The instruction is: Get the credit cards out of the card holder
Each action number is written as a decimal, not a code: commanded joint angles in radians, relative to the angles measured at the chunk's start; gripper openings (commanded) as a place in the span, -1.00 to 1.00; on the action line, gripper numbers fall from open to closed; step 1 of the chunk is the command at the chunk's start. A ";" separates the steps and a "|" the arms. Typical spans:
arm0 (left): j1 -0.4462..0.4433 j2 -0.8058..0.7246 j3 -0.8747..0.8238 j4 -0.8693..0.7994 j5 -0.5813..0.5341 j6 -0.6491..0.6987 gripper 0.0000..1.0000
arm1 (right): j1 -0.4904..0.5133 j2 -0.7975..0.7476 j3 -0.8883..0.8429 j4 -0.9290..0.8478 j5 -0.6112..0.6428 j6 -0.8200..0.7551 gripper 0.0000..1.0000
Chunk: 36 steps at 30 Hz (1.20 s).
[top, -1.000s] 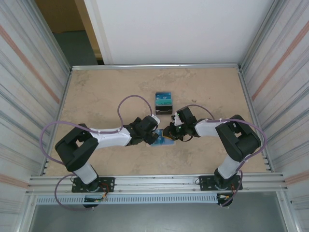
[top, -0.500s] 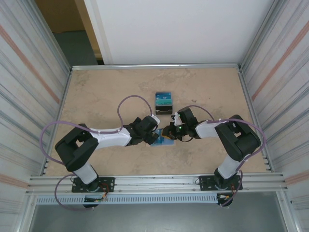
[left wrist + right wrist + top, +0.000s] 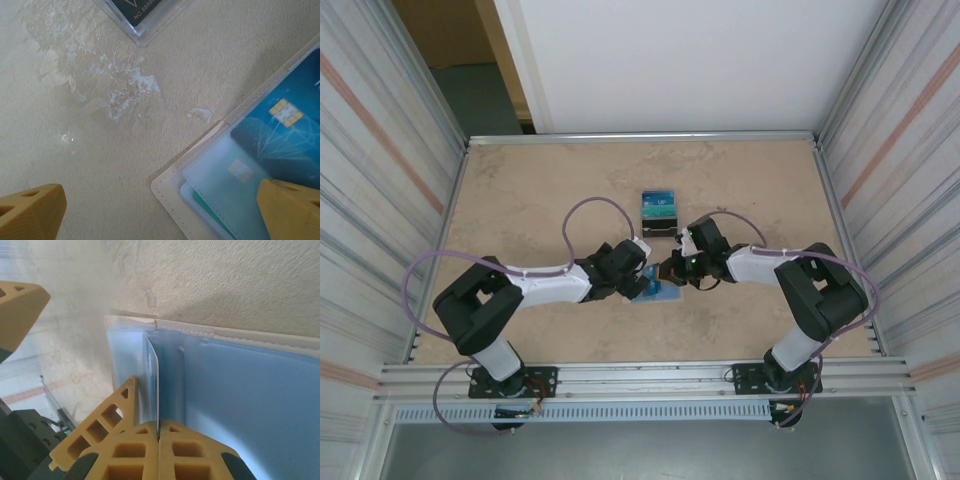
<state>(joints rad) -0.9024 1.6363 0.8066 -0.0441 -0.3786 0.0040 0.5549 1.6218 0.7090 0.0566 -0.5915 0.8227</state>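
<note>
Moved: right pincer [image 3: 672,268] has closed.
Right pincer: clamped on one credit card [image 3: 153,371], edge-up between its fingers, to draw it from the card holder [image 3: 240,390].
Left pincer: spread wide, one finger apparently pinning the holder to the desk [image 3: 100,125] against the pull.
Remaining cards [image 3: 280,130]: pocketed, beside that finger.

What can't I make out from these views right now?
- Top external: the card holder is largely covered by both arms, and its contents are too small to count.
- Left wrist: the holder is cut off by the right and bottom edges, and frosted pockets blur the lower cards.
- Right wrist: the credit card pinched in the right fingers is edge-on. Its face and how far out it is are hidden.
</note>
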 commanded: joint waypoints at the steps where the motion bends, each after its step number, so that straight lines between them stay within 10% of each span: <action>1: 0.008 -0.024 -0.029 -0.051 0.004 0.008 0.97 | -0.011 -0.050 0.035 -0.163 0.089 -0.077 -0.98; 16: 0.018 -0.269 0.011 -0.088 0.018 -0.021 0.97 | 0.005 -0.212 0.165 -0.426 0.156 -0.343 -1.00; 36: 0.290 -0.454 0.035 -0.042 0.930 0.253 0.80 | 0.062 -0.359 0.332 -0.595 0.037 -0.757 -1.00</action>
<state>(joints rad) -0.6205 1.1816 0.8043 -0.0612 0.3874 0.1703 0.6136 1.2934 1.0023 -0.4816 -0.4992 0.1547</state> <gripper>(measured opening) 0.911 0.048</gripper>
